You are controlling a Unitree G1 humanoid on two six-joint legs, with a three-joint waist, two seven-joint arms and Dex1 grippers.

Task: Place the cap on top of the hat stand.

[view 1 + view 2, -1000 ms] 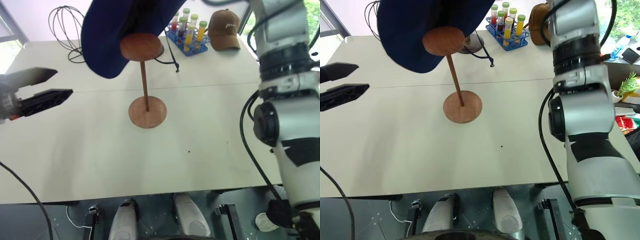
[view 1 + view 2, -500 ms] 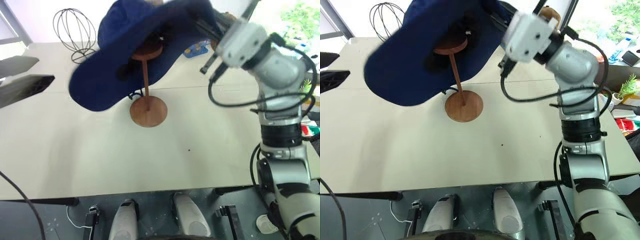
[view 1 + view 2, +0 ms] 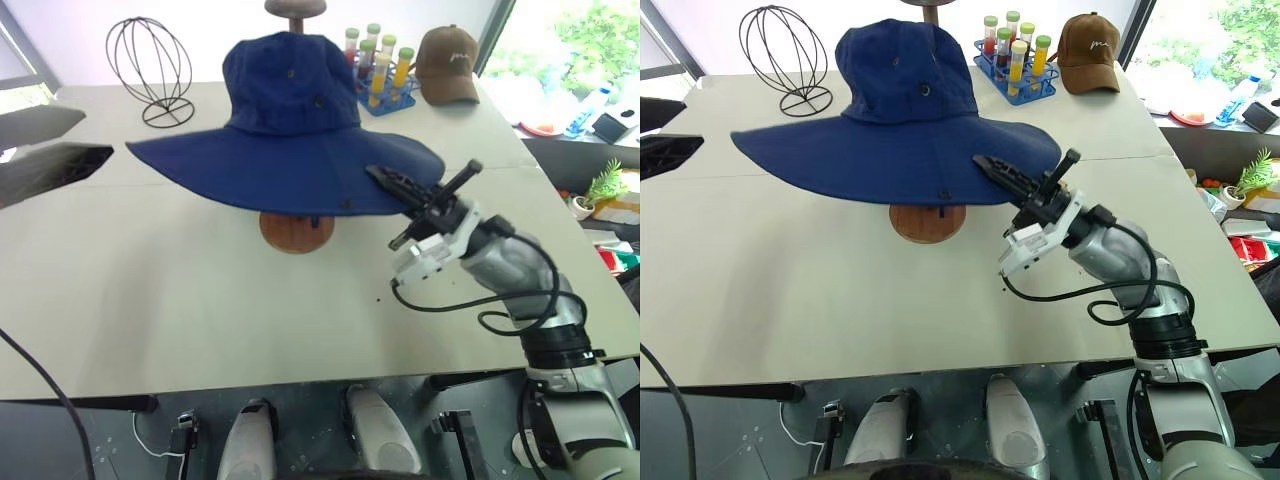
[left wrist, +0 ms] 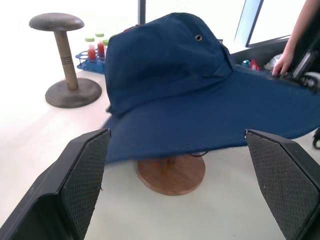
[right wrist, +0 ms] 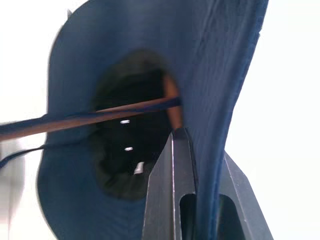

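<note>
1. The cap (image 3: 290,140) sits over the hat stand (image 3: 296,231), crown upright and the wide brim spread out flat around it. Of the stand, the round wooden base shows below the brim in the head views; the right wrist view looks up under the brim and shows the thin rod running into the dark hollow of the crown.
2. The right pincer (image 3: 392,183) is closed on the brim's edge at the side nearest the right arm, one black finger above the fabric and one below. In the right wrist view the blue cloth runs down between the two fingers.
3. The left pincer (image 4: 175,165) stands wide open and holds nothing, well apart from the cap at the left of the surface (image 3: 200,300). Its wrist view looks level at the cap and the stand's base between its two fingers.
4. A blue rack (image 3: 380,95) stands at the back of the surface behind the cap. It holds upright tubes with green caps, some filled with yellow liquid and some with red.
5. A small brown cap (image 3: 448,65) lies just beside the rack, toward the right.
6. A black wire globe stand (image 3: 150,70) stands at the back left, empty.
7. A grey stand with a mushroom-shaped top (image 4: 62,60) stands behind the cap, near the rack, with nothing on it.
8. A person's hand (image 4: 282,62) shows at the edge of the left wrist view, beyond the brim.
</note>
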